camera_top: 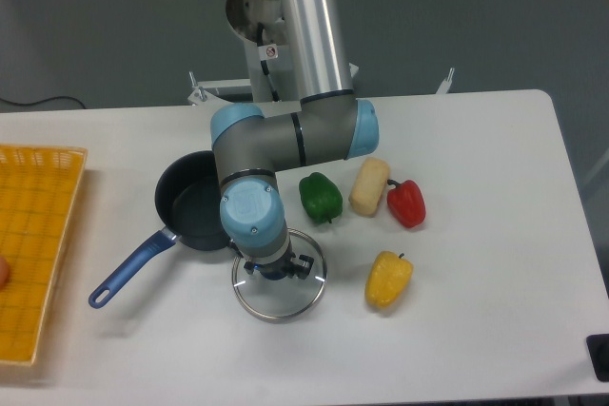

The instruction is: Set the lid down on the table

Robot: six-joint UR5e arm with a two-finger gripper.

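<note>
The lid (279, 299) is round clear glass with a thin silver rim. It lies level at or just above the white table (476, 140), in front and to the right of the pan. My gripper (274, 271) points straight down over the lid's centre, at the knob. The arm's wrist hides the fingertips and the knob, so I cannot see whether the jaws are closed on it. The dark frying pan (190, 206) with a blue handle (128, 273) stands uncovered just left of the lid.
A green pepper (321, 197), a pale yellow corn cob (369, 186), a red pepper (406, 203) and a yellow pepper (388, 279) lie right of the lid. A yellow-orange gridded tray (33, 244) sits at the left edge.
</note>
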